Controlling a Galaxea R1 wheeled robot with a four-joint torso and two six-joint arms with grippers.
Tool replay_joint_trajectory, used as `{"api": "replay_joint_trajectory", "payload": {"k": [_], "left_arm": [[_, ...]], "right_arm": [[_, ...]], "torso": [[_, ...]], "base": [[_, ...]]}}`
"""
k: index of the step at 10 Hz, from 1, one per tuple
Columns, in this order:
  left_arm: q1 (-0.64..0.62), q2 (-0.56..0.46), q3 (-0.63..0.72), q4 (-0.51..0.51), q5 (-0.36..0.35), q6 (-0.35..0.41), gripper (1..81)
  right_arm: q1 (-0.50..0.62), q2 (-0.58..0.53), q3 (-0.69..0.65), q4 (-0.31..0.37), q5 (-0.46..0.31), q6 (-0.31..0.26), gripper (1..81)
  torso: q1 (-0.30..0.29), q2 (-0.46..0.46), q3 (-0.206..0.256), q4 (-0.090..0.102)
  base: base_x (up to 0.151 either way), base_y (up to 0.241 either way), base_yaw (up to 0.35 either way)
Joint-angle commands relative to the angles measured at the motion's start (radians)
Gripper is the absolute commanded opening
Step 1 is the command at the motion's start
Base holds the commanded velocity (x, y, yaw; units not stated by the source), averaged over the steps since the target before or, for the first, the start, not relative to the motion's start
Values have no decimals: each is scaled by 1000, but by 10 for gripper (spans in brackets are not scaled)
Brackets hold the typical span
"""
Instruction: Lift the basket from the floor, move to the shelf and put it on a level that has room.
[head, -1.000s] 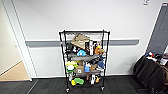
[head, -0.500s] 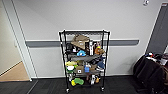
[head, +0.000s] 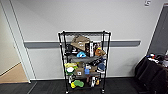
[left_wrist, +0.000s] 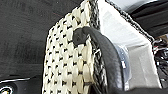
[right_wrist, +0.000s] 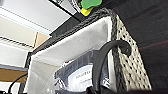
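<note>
Nothing has shifted: black wire rack (head: 84, 61) stays centred ahead. Woven basket (left_wrist: 72, 62) should stay level; finger state cannot be told.

Ahead of you the shelf (head: 84, 61) stands against the far wall. Its top level (head: 84, 33) lies bare, with open room above it for a tool to pass. The tiers below are crowded: plush toys and boxes (head: 80, 42) fill the second, and small goods pack the lower ones. Dark carpet floor (head: 47, 88) lies open left of the posts. To the right, a black-draped desk (head: 152, 72) narrows the way.
</note>
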Motion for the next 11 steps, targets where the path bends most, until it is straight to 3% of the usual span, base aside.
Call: {"api": "replay_joint_trajectory", "payload": {"k": [1, 3, 5, 11], "left_arm": [[-124, 14, 107, 12, 4, 17, 10], [-117, 13, 116, 13, 2, 17, 10], [-91, -3, 134, 14, -36, 17, 10], [-41, -50, 205, 42, -98, 17, 10]], "right_arm": [[114, 18, 58, 4, -24, 13, 10], [97, 9, 64, 2, -19, 12, 10], [71, -23, 91, 1, 42, 9, 10], [28, -89, 194, 1, 77, 1, 10]], "torso": [[0, 0, 0, 0], [0, 0, 0, 0], [0, 0, 0, 0], [0, 0, 0, 0]], "base": [[101, 0, 0], [101, 0, 0], [101, 0, 0], [101, 0, 0]]}}
